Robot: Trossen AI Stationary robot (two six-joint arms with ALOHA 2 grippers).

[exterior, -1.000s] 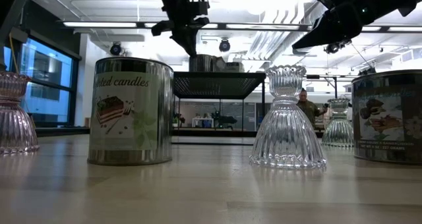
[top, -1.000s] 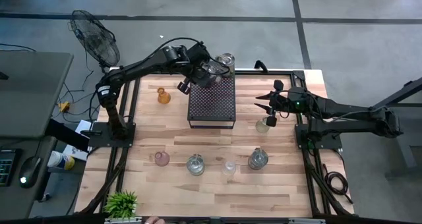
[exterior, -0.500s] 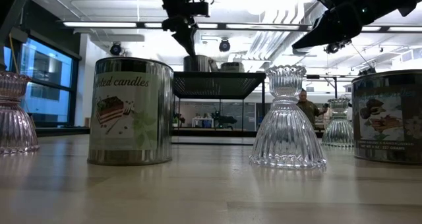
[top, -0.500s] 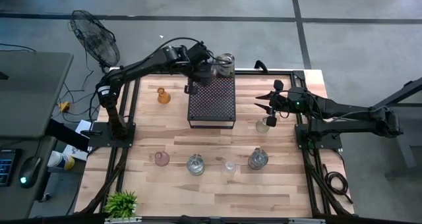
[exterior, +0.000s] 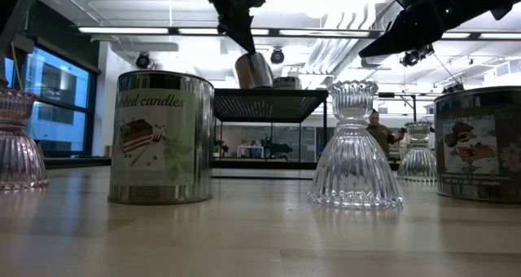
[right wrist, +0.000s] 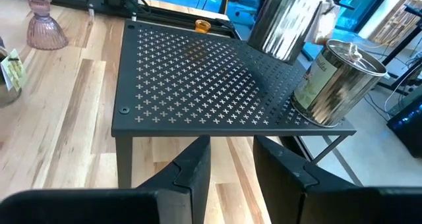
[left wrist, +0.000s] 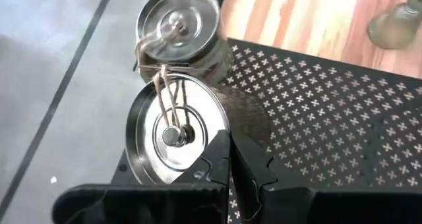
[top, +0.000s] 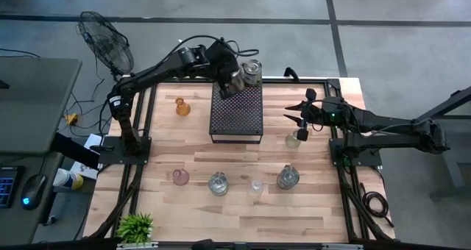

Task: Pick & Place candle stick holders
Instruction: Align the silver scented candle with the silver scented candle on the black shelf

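Left gripper (left wrist: 229, 159) lifting a silvery tin candle holder (left wrist: 173, 133) at the black perforated tray's (top: 237, 114) far corner.

Its fingers are clamping the tin's rim, tilting it clear of the tray beside a second tin (top: 252, 70); next it needs carrying and setting down. The right gripper (top: 298, 115) is waiting, fingers apart, empty, above a clear glass holder (top: 293, 140) on the bench (top: 213, 206); other holders are standing along the near edge.

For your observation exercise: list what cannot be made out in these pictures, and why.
- Left claw: its grip point on the tilted silver tin is hidden by the rim, left wrist view.
- Second tin: label too small, right wrist view.
- Person: too distant, low view.
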